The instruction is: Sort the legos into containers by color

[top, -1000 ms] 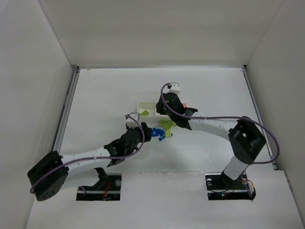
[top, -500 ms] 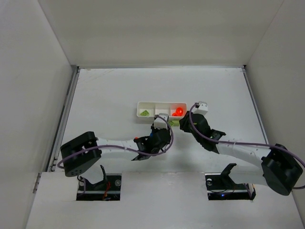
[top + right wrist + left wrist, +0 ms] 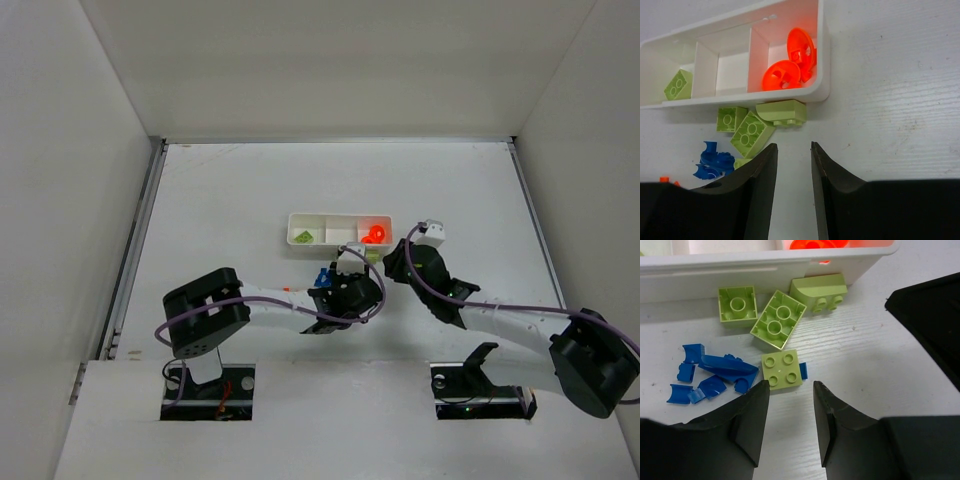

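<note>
I judge the sorting as begun but far from finished. The white tray (image 3: 340, 216) lies in the middle of the table, just beyond both grippers, and its long axis runs from left to right across the table in the top view. Its right compartment holds the orange pieces (image 3: 788, 69), the left one holds 1 green brick (image 3: 677, 84), and the middle compartment (image 3: 733, 70) has nothing in it.

On the table, near the front wall of the tray, 4 green bricks are waiting. The sloped green brick (image 3: 819, 290) is close against that wall, with its long axis along it and its studs turned toward my side. The long green brick (image 3: 777, 319) lies upside down, with its long axis diagonal to the tray. The square green brick (image 3: 782, 369) has its studs up. The 4th green brick (image 3: 737, 305) shows its hollow side. The blue pieces (image 3: 715, 372) make a small heap just beside them, and none is in the tray.

The left gripper (image 3: 790, 395) hangs directly before the square green brick, its jaws partly apart with nothing between them. The right gripper (image 3: 792, 147) is also partly apart and holds nothing.
</note>
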